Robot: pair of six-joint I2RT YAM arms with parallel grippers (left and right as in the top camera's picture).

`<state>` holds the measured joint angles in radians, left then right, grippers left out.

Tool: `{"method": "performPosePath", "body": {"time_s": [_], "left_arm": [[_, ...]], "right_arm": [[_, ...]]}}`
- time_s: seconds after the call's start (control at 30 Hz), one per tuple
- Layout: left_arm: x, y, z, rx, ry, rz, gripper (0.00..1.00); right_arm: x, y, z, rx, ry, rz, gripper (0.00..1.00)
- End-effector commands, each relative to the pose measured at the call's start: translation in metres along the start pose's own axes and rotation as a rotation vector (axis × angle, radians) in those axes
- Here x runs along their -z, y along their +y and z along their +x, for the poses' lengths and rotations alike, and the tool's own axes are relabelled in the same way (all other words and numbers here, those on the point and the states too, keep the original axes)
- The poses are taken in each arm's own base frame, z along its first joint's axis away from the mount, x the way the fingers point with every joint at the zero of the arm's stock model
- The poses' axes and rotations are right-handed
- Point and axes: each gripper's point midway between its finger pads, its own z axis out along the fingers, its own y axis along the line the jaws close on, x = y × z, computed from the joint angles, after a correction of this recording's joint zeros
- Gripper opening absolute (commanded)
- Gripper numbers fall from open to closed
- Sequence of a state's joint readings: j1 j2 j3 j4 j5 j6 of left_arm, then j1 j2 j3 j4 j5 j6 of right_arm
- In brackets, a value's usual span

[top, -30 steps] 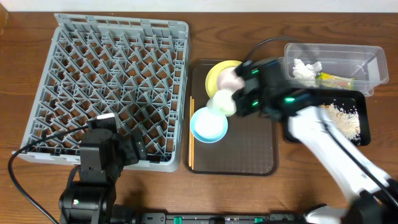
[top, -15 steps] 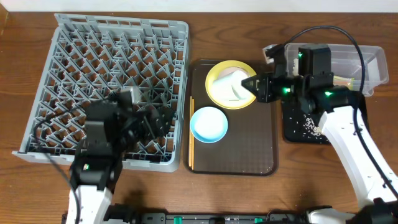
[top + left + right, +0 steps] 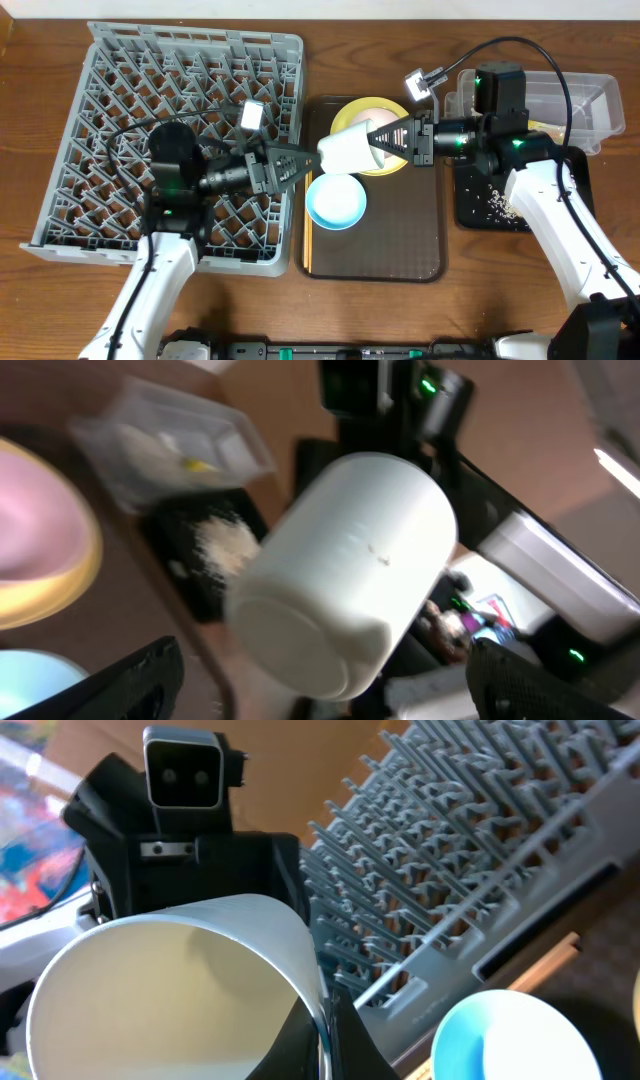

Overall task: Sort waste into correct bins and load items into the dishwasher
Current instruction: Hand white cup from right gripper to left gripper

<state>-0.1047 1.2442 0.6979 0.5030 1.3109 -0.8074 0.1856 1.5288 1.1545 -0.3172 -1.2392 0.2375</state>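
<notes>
- The right pincer (image 3: 380,140) is closed on the rim of the small cream cup (image 3: 345,150), one finger inside and one outside.
- The cup lies on its side in the air. It is above the brown tray (image 3: 400,245), between the two pincers. Its bottom points at the left pincer (image 3: 300,165).
- The left pincer is open wide. Its fingers (image 3: 130,680) stand on each side of the cup's bottom, close but not touching it.
- The yellow plate (image 3: 352,112) sits at the far end of the brown tray, partly under the cup.
- The light-blue bowl (image 3: 335,200) sits on the tray, just in front of the plate.
- The chopsticks (image 3: 307,235) lie along the tray's left edge.
- The big grey dish rack (image 3: 120,90) is on the surface to the left of the tray.
- The clear tub (image 3: 590,100) and the black tray (image 3: 475,215) are to the right. Pale crumbs (image 3: 497,203) lie in the black tray.
</notes>
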Motion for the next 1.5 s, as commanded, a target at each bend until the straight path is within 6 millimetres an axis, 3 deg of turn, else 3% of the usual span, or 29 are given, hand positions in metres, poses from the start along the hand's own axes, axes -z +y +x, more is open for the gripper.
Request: {"method": "performPosePath", "body": {"time_s": [0.0, 0.3, 0.6, 0.73, 0.83, 1.13, 1.2, 1.23, 1.33, 1.4, 1.47], "left_arm": [[-0.01, -0.023, 0.012, 0.018, 0.089, 0.089, 0.9], [-0.028, -0.032, 0.018, -0.003, 0.097, 0.101, 0.91], [-0.035, -0.049, 0.018, -0.026, 0.1, 0.148, 0.86], [-0.035, -0.053, 0.016, -0.045, 0.095, 0.158, 0.78], [-0.035, -0.053, 0.016, -0.042, 0.096, 0.158, 0.66], [-0.035, -0.051, 0.013, -0.053, 0.077, 0.149, 0.57], [-0.035, -0.051, 0.013, -0.132, 0.07, 0.15, 0.47], [-0.035, -0.05, 0.013, -0.173, 0.066, 0.149, 0.45], [-0.035, -0.046, 0.012, -0.239, 0.057, 0.144, 0.38], [-0.033, -0.04, 0.008, -0.247, 0.042, 0.129, 0.32], [-0.028, -0.027, 0.001, -0.248, 0.016, 0.089, 0.21]], "right_arm": [[-0.001, 0.02, 0.002, 0.024, 0.023, -0.107, 0.01], [-0.008, 0.03, 0.005, 0.031, 0.046, -0.151, 0.01], [-0.017, 0.038, 0.01, 0.041, 0.071, -0.171, 0.01], [-0.021, 0.04, 0.013, 0.043, 0.081, -0.177, 0.01], [-0.023, 0.04, 0.014, 0.044, 0.085, -0.175, 0.01], [-0.024, 0.041, 0.015, 0.041, 0.087, -0.175, 0.01], [-0.024, 0.04, 0.015, 0.038, 0.088, -0.174, 0.09], [-0.024, 0.04, 0.015, 0.037, 0.088, -0.174, 0.17], [-0.023, 0.04, 0.015, 0.036, 0.088, -0.172, 0.28], [-0.021, 0.038, 0.014, 0.035, 0.082, -0.168, 0.3], [-0.016, 0.034, 0.011, 0.031, 0.068, -0.157, 0.32]]}}
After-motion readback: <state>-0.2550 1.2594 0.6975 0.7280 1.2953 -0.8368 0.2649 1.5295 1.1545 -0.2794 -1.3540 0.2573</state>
